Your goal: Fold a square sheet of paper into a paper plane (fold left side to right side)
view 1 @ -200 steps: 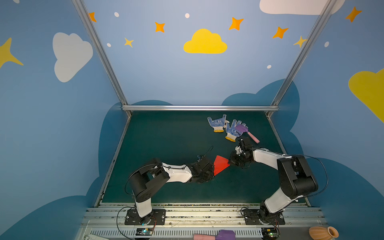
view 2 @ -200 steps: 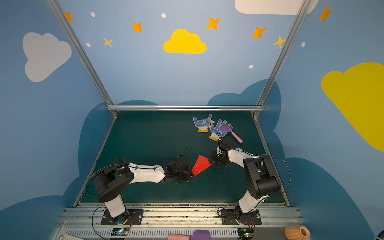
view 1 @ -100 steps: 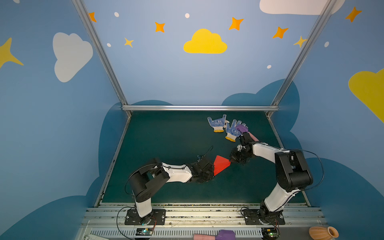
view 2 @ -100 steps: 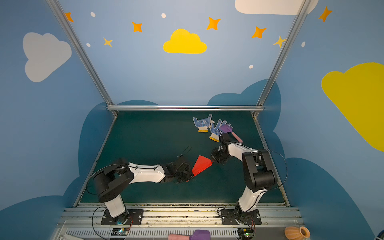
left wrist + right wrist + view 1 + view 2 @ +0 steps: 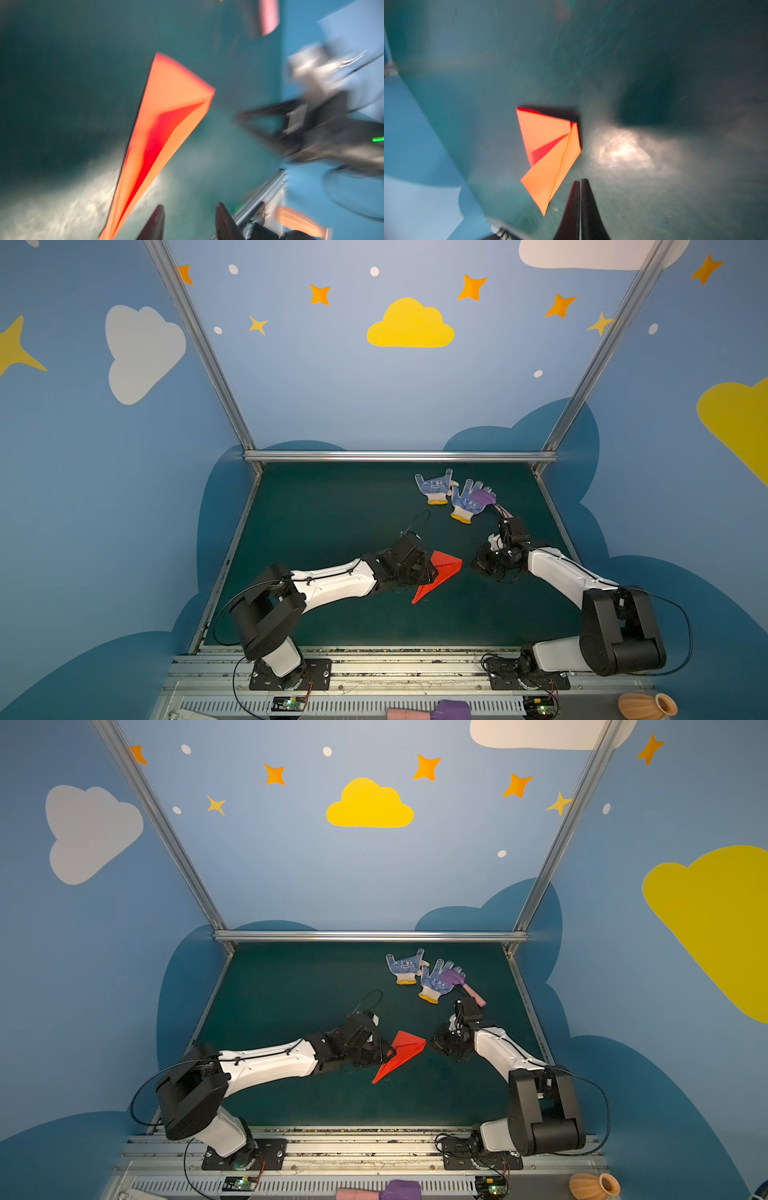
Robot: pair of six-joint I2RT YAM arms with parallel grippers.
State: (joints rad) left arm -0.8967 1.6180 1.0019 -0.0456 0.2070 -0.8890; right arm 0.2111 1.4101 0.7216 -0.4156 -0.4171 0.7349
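Down by the near rail, an orange vase (image 5: 644, 705) sits at the right corner; up on the green tabletop (image 5: 332, 510), the paper plane (image 5: 440, 574) lies between the two arms, its sharp nose aimed near-left and its wide tail toward the far right, the upper flap standing a little open; the left end effector (image 5: 189, 205) sits right at the plane's left edge, fingers parted with only tabletop between them, gripping nothing; just right of the tail and clear of it, the right end effector (image 5: 580, 180) has its fingers pressed flat together, empty as well; further back on the right lie two blue-dotted gloves (image 5: 434, 489) side by side; a purple-and-pink spatula rests its head on the right-hand glove's fingers.
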